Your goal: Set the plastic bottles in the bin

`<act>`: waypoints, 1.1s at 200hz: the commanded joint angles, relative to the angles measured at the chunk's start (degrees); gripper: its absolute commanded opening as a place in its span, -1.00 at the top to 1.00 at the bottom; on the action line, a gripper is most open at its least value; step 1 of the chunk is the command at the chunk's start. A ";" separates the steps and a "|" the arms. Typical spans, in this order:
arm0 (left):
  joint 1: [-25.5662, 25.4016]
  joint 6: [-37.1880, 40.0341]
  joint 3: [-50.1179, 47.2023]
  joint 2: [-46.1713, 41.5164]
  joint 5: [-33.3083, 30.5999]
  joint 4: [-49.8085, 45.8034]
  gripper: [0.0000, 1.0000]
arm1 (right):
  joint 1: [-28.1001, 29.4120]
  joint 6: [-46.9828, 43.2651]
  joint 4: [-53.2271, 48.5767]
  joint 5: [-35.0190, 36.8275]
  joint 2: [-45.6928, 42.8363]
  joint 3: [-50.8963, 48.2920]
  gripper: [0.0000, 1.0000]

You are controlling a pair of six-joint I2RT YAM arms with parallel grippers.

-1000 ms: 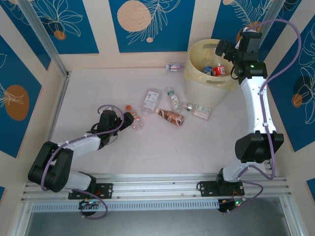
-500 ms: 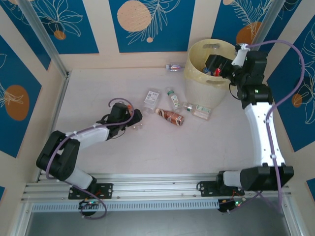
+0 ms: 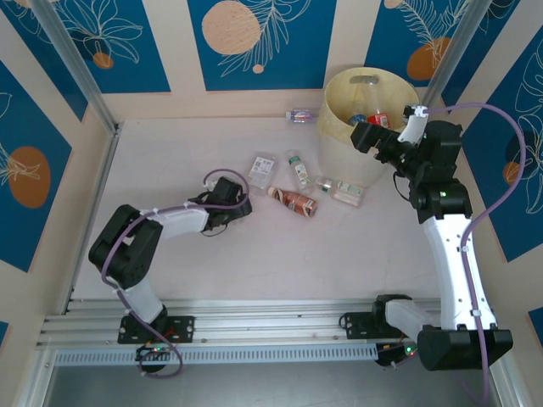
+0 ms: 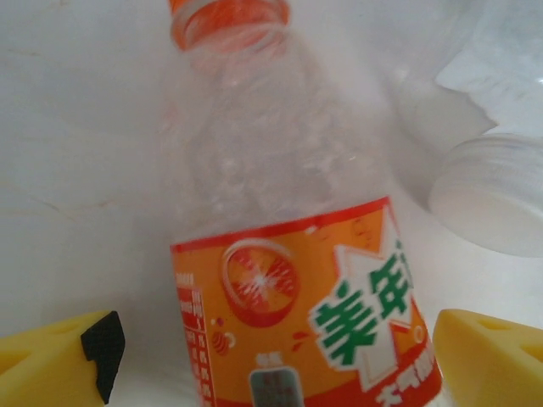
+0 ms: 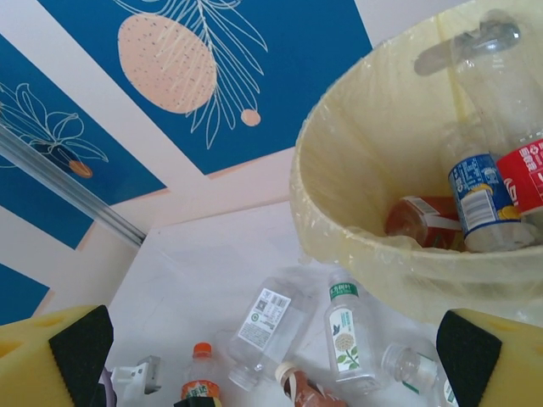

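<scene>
Several bottles (image 5: 478,203) inside yellow bin (image 5: 373,127)

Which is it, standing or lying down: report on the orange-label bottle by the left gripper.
Lying down. The orange-label bottle rests lengthwise on the table, orange cap pointing away, between the fingers of the left gripper.

Bright, even light; blurry left-wrist close-up.
</scene>
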 commanded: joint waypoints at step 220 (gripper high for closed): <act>-0.49 17.52 -11.29 -22.41 15.63 19.90 -0.05 | 6.69 6.83 6.77 -6.07 -0.69 -5.32 -1.00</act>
